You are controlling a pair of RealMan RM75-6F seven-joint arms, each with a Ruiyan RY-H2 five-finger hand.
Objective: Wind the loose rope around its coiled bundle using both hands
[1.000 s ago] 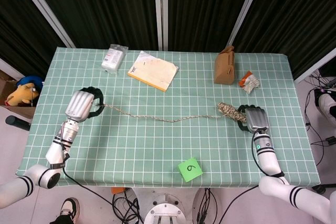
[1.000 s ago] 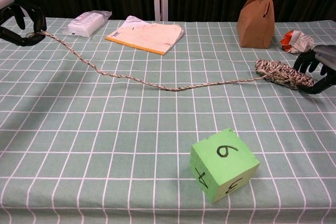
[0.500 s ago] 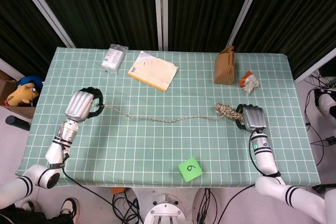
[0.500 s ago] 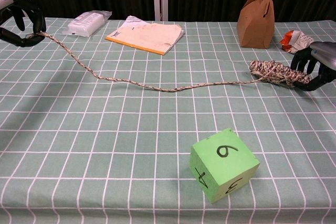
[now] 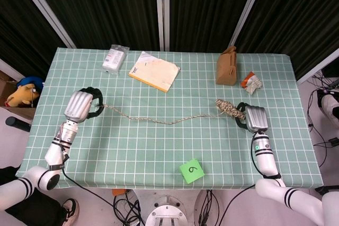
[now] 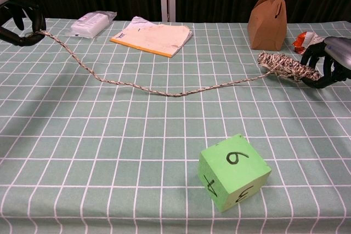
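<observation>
The coiled rope bundle (image 5: 228, 108) (image 6: 287, 67) sits raised off the cloth at the right, and my right hand (image 5: 253, 118) (image 6: 331, 61) grips its outer end. A long loose rope (image 5: 159, 119) (image 6: 159, 89) runs from the bundle's inner end across the table to the left. My left hand (image 5: 80, 105) (image 6: 19, 20) pinches the rope's far end at the left edge of the table, slightly above the cloth.
A green numbered cube (image 5: 192, 171) (image 6: 234, 171) stands near the front edge. At the back lie a yellow notepad (image 5: 154, 70), a white packet (image 5: 115, 59), a brown paper bag (image 5: 226, 66) and a crumpled wrapper (image 5: 251, 82). A green checked cloth covers the table (image 5: 159, 146).
My right hand has lifted the bundle and carried it a little up and toward the back. The loose rope has shifted with it. The left hand has stayed nearly still.
</observation>
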